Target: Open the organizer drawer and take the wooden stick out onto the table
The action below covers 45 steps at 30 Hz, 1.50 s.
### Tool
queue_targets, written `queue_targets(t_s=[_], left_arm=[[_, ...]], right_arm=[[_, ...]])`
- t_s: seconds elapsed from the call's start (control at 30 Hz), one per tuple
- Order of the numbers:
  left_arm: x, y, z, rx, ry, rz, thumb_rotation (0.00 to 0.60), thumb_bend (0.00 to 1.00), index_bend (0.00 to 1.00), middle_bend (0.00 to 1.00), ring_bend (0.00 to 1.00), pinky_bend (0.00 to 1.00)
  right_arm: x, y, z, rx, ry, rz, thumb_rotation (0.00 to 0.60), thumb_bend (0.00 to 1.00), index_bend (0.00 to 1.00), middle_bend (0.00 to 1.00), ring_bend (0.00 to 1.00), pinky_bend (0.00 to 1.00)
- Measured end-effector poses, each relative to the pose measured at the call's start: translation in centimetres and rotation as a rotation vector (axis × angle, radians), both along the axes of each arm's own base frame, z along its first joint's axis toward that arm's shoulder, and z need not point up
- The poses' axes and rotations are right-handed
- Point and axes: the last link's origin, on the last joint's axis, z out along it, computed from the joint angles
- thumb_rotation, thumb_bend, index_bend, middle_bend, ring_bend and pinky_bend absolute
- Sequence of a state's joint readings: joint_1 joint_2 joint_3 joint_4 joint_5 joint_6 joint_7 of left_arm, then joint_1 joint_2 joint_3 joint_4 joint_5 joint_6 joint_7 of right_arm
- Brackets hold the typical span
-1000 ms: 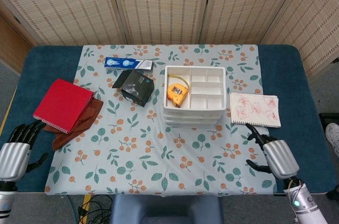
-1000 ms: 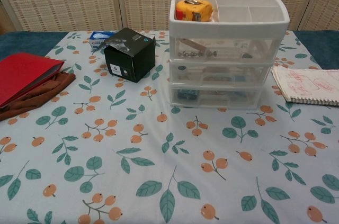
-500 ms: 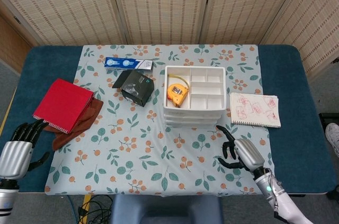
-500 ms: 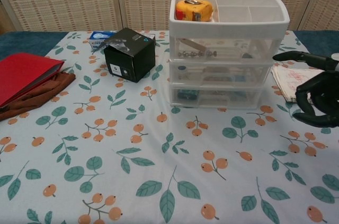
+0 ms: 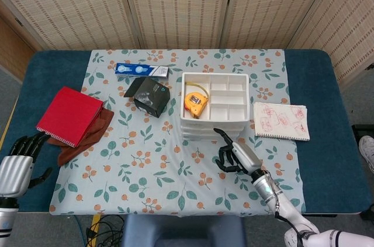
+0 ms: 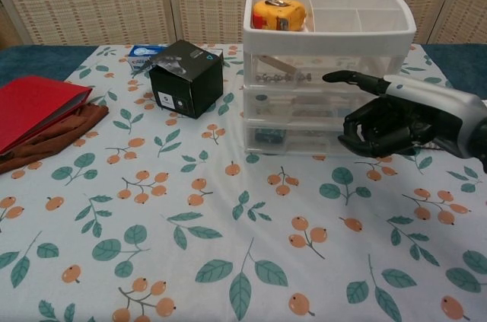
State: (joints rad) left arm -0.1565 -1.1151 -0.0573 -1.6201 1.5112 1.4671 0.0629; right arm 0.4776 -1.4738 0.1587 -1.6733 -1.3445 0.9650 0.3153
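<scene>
The white organizer (image 5: 214, 119) (image 6: 329, 105) stands mid-table with three clear drawers, all pushed in. Through the top drawer's front a thin tan stick-like piece (image 6: 269, 64) shows, lying aslant. My right hand (image 5: 235, 157) (image 6: 389, 118) hovers just in front of the drawers at their right side. It holds nothing, with one finger stretched toward the seam between the top and middle drawers and the others loosely curved. My left hand (image 5: 18, 166) hovers at the table's near left edge, fingers apart and empty; the chest view does not show it.
A yellow tape measure (image 5: 196, 102) sits in the organizer's top tray. A black box (image 6: 186, 78), a blue carton (image 5: 141, 70), and a red notebook (image 5: 69, 115) on brown cloth lie to the left. A spiral notepad (image 5: 281, 121) lies to the right.
My right hand has swept leftward from the table's near right edge to the front of the organizer drawers. The left hand has stayed put and the drawers remain closed.
</scene>
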Motion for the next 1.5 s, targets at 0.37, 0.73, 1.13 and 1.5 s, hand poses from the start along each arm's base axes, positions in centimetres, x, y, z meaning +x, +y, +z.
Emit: queue_targets(t_s=[0.37, 0.73, 1.13, 1.5], left_arm=[[-0.1, 0.2, -0.1, -0.002, 0.004, 0.007, 0.600, 0.25, 0.14, 0.13, 0.16, 0.12], [-0.1, 0.4, 0.0, -0.005, 0.005, 0.005, 0.600, 0.25, 0.14, 0.13, 0.16, 0.12], [-0.1, 0.5, 0.1, -0.003, 0.010, 0.005, 0.600, 0.25, 0.14, 0.13, 0.16, 0.12], [0.1, 0.5, 0.0, -0.007, 0.016, 0.005, 0.600, 0.25, 0.14, 0.13, 0.15, 0.12]], right_arm=[[1.1, -1.3, -1.1, 0.025, 0.008, 0.018, 0.600, 0.44, 0.02, 0.69, 0.80, 0.89], [1.5, -2.0, -1.7, 0.033, 0.015, 0.025, 0.600, 0.44, 0.03, 0.69, 0.80, 0.89], [1.7, -2.4, -2.0, 0.043, -0.051, -0.005, 0.600, 0.46, 0.07, 0.69, 0.80, 0.89], [1.6, -2.8, -2.4, 0.066, -0.106, -0.014, 0.600, 0.47, 0.18, 0.69, 0.80, 0.89]])
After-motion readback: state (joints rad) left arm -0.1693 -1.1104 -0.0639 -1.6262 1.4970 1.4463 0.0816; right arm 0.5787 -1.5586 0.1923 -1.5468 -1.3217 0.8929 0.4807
